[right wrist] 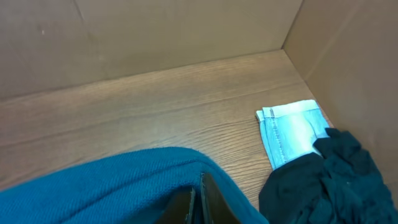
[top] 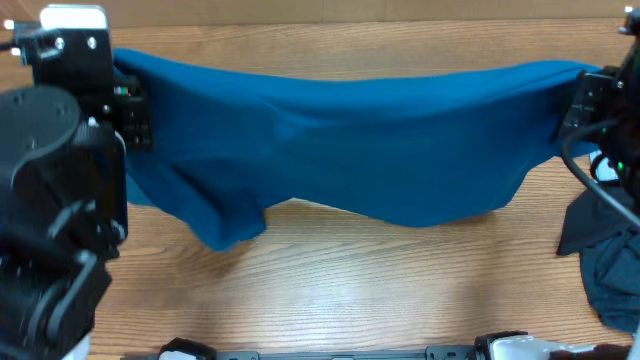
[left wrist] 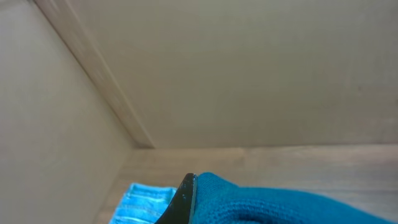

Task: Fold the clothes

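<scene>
Hanging spread over the desk (top: 350, 290), the blue shirt (top: 350, 140) is pinched by closed left end effector (top: 138, 105) and right end effector (top: 572, 105), flattened for folding.

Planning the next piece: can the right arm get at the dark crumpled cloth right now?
Probably not yet. The dark cloth lies close by, but the right gripper is shut on the blue shirt and would have to release it first.

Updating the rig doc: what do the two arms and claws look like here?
Both arms are white with matte black wrists and grippers. The left arm has chunky rounded joint housings and a white cap. The right arm is blocky, with a thin black cable looping off it. Claw fingers are dark and flat.
</scene>
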Robot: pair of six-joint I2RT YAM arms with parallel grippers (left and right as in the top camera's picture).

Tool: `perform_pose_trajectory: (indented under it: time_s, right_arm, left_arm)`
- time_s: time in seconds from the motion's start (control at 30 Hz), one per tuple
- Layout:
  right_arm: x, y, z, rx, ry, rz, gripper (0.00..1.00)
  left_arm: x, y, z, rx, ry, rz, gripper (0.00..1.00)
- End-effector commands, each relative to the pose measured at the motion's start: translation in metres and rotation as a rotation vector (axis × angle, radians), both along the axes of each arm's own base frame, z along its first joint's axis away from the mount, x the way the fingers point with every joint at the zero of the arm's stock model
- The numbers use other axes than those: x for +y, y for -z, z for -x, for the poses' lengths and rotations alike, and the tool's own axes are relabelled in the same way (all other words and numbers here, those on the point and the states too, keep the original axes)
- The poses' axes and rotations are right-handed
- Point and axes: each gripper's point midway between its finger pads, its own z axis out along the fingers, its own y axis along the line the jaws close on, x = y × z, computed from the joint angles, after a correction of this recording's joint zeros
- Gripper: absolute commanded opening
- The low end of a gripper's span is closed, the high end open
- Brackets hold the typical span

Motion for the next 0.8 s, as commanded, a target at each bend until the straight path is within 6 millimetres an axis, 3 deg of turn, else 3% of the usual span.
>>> perform_pose_trajectory:
  time_s: [0.0, 0.13, 0.17, 0.2, 0.23, 0.3, 0.37, 0.43, 0.53, 0.57, 0.63, 0.7, 0.77]
  right_arm:
    - [0.014, 0.020, -0.045, 0.066, -0.099, 0.038, 0.04]
    - [0.032, 0.074, -0.129, 0.153, -0.173, 0.056, 0.04]
    - [0.035, 0.085, -0.154, 0.144, -0.183, 0.068, 0.04]
    - [0.038, 0.095, -0.195, 0.088, -0.180, 0.087, 0.04]
    - [0.038, 0.096, -0.222, 0.021, -0.160, 0.096, 0.04]
    - [0.036, 0.077, -0.239, -0.082, -0.144, 0.096, 0.04]
    - [0.020, 0.032, -0.238, -0.214, -0.078, 0.118, 0.04]
    - [0.008, 0.005, -0.219, -0.245, -0.051, 0.122, 0.04]
    - [-0.002, 0.019, -0.199, -0.148, -0.037, 0.131, 0.04]
    - [-0.003, 0.040, -0.187, -0.055, -0.027, 0.111, 0.04]
    - [-0.002, 0.074, -0.163, 0.102, -0.007, 0.061, 0.04]
    - [0.003, 0.101, -0.136, 0.262, -0.035, 0.031, 0.04]
    - [0.015, 0.125, -0.109, 0.415, -0.090, -0.026, 0.04]
  left_arm:
    - [-0.014, 0.026, -0.045, 0.081, 0.081, 0.087, 0.04]
    - [-0.028, 0.073, -0.130, 0.171, 0.124, 0.052, 0.04]
    - [-0.031, 0.082, -0.151, 0.173, 0.132, 0.024, 0.04]
    - [-0.033, 0.091, -0.181, 0.155, 0.134, -0.020, 0.04]
    - [-0.023, 0.090, -0.207, 0.097, 0.083, -0.034, 0.04]
    - [-0.013, 0.076, -0.220, 0.031, 0.059, -0.025, 0.04]
    - [0.009, 0.032, -0.218, -0.097, 0.035, 0.000, 0.04]
    - [0.025, -0.007, -0.195, -0.141, 0.034, 0.031, 0.04]
    - [0.029, -0.018, -0.175, -0.113, 0.029, 0.033, 0.04]
    - [0.021, -0.012, -0.169, -0.083, 0.068, 0.083, 0.04]
    - [-0.007, 0.020, -0.161, 0.050, 0.199, 0.195, 0.04]
    - [-0.037, 0.065, -0.143, 0.256, 0.324, 0.328, 0.04]
    - [-0.049, 0.116, -0.110, 0.508, 0.323, 0.440, 0.04]
